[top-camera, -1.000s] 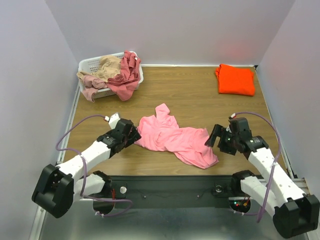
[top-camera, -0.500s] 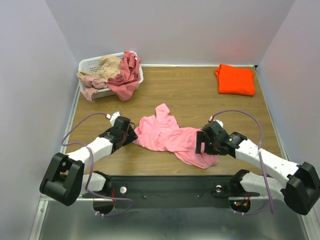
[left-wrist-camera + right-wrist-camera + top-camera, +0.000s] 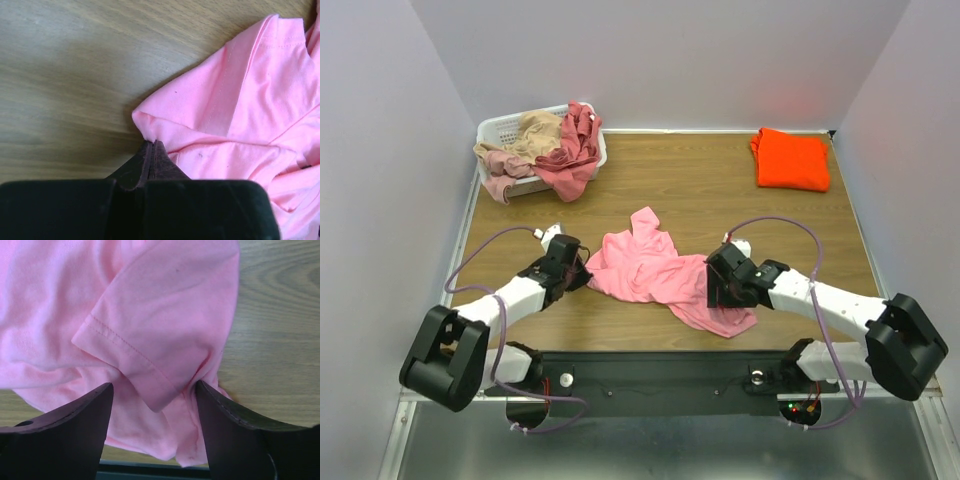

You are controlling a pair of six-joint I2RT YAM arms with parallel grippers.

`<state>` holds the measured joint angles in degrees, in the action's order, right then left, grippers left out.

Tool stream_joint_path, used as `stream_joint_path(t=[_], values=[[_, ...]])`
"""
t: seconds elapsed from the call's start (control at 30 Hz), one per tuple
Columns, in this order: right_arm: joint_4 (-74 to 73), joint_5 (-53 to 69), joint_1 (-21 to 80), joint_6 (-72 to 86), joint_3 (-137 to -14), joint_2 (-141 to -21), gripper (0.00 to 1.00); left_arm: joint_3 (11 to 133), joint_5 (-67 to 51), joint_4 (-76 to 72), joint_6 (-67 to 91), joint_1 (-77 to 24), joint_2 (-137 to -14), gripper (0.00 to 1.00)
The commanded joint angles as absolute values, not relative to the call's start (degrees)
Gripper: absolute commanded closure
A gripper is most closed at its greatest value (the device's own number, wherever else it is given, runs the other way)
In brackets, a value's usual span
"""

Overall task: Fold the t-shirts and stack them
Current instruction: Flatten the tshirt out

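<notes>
- Left gripper (image 3: 151,144): dark tapered fingers pressed flat together, tips touching a folded edge on the left side of the pink t-shirt (image 3: 660,275); whether cloth is caught between them cannot be told
- Right gripper (image 3: 154,387): broad dark fingers (image 3: 65,430) spread, straddling a stitched sleeve hem on the shirt's right side
- The pink t-shirt, soft thin knit, lies crumpled and creased on the wood-grain table (image 3: 700,190) between the two arms
- Far right of it, well apart, an orange t-shirt (image 3: 790,160) rests folded in a neat rectangle
- Far left of it, a white perforated plastic basket (image 3: 495,128) holds dusty rose and tan tees (image 3: 560,150); they spill limply over its rim
</notes>
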<state>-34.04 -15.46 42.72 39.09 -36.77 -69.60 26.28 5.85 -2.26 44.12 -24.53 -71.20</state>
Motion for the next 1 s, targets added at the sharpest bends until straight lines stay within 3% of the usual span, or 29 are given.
stream_joint_path(t=[0.0, 0.07, 0.1, 0.13, 0.47, 0.67, 0.7, 0.97], values=[[-30.3, -19.1, 43.4, 40.2, -39.5, -71.2, 0.33, 24.0, 7.3, -2.0, 43.5, -24.4, -64.8, 1.00], [-29.9, -19.2, 43.6, 40.8, -39.4, -72.1, 0.39, 23.1, 7.4, -2.0, 43.4, -24.4, -63.0, 1.00], [-29.7, -19.5, 43.7, 41.1, -39.4, -72.2, 0.49, 22.5, 7.5, -2.1, 43.3, -24.4, -61.3, 1.00], [-29.7, -19.6, 43.7, 41.2, -39.3, -72.2, 0.53, 22.2, 7.4, -2.2, 43.3, -24.4, -60.7, 1.00], [-29.8, -19.9, 43.7, 42.5, -36.5, -71.5, 0.71, 20.4, 6.1, -2.3, 43.2, -24.4, -55.8, 1.00], [-29.8, -20.0, 43.7, 42.7, -35.9, -69.6, 0.91, 20.0, 5.8, -1.2, 43.2, -24.4, -52.4, 1.00], [-29.9, -20.5, 43.8, 42.8, -35.9, -69.6, 0.99, 20.0, 5.8, -1.1, 43.2, -24.4, -51.6, 1.00], [-31.0, -27.7, 43.8, 39.7, -41.8, -62.3, 1.00, 24.3, 4.7, 1.6, 41.8, -24.4, -47.8, 1.00]])
